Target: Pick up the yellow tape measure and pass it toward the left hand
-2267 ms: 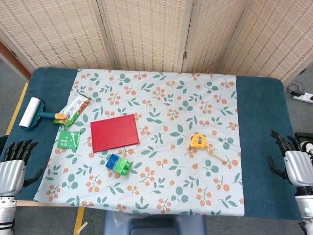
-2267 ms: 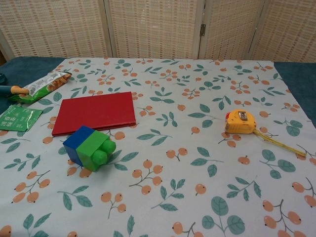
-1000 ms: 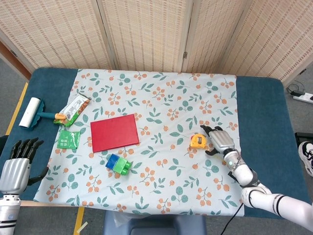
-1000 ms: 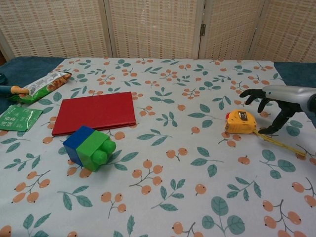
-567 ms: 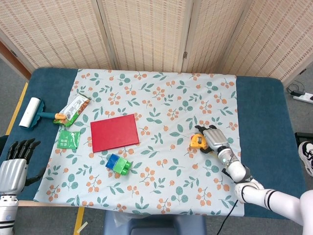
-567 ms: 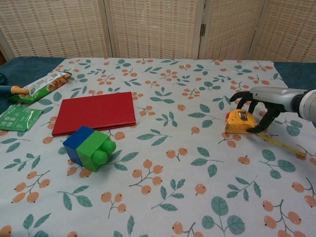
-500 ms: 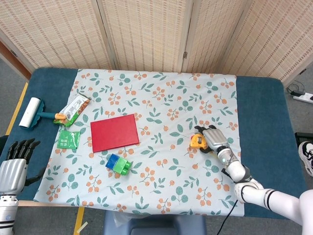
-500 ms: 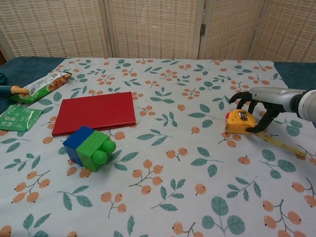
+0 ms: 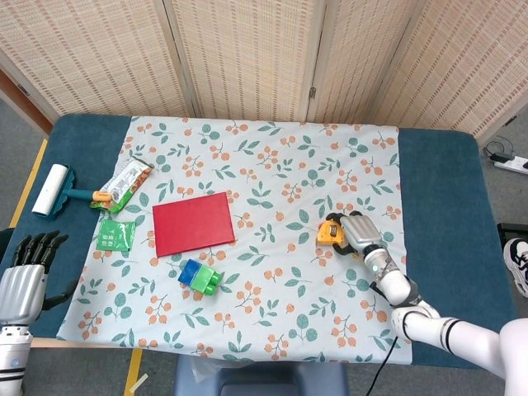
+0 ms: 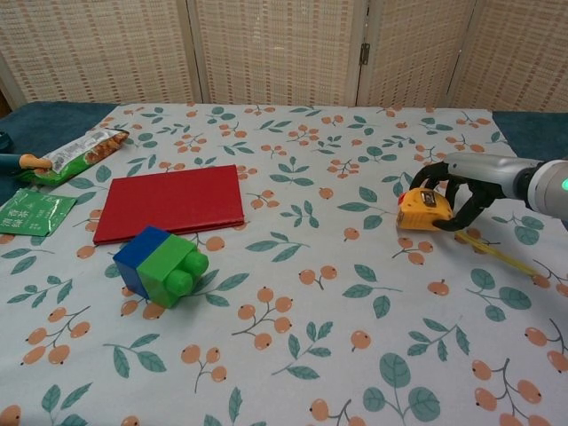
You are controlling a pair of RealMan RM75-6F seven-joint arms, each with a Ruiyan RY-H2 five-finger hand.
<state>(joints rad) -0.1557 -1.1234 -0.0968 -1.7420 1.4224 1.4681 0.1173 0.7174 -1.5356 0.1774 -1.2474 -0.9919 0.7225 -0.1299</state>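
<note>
My right hand (image 9: 356, 232) (image 10: 461, 193) grips the yellow tape measure (image 9: 332, 233) (image 10: 418, 209) at the right of the floral cloth, its fingers curled over the case. A short length of yellow tape (image 10: 502, 255) trails from the case toward the front right. My left hand (image 9: 23, 276) hangs with its fingers spread off the table's front left corner, holding nothing; the chest view does not show it.
A red book (image 9: 193, 223) (image 10: 169, 202) lies left of centre, with a blue and green block (image 9: 200, 277) (image 10: 161, 265) in front of it. A snack packet (image 9: 125, 185) (image 10: 78, 153), a green sachet (image 9: 115, 235) (image 10: 28, 213) and a lint roller (image 9: 49, 190) sit at the far left.
My right hand came in from the right edge, reached the tape measure and closed its fingers around it. The case has shifted slightly left. My left hand has barely moved.
</note>
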